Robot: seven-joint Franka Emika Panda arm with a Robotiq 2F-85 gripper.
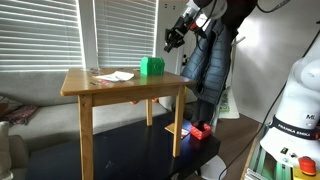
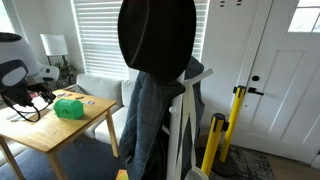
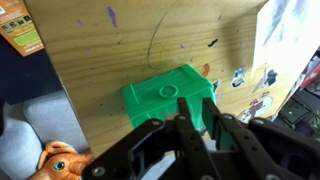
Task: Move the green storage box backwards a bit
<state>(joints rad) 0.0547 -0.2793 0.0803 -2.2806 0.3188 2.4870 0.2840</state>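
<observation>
The green storage box (image 1: 152, 66) stands on the wooden table (image 1: 100, 90) near its back right part. It also shows in an exterior view (image 2: 68, 108) and in the wrist view (image 3: 160, 97), where a round mark sits on its lid. My gripper (image 1: 174, 40) hangs in the air above the box and a little to the right of it, not touching it. In the wrist view the two fingers (image 3: 195, 103) are close together over the box's edge with nothing between them. In an exterior view the gripper (image 2: 28, 98) is left of the box.
White papers (image 1: 115, 76) lie on the table next to the box and show in the wrist view (image 3: 285, 50). A coat rack with a dark jacket (image 1: 210, 60) stands close to the table's right. A sofa and window blinds are behind. A plush toy (image 3: 55, 160) lies below the table edge.
</observation>
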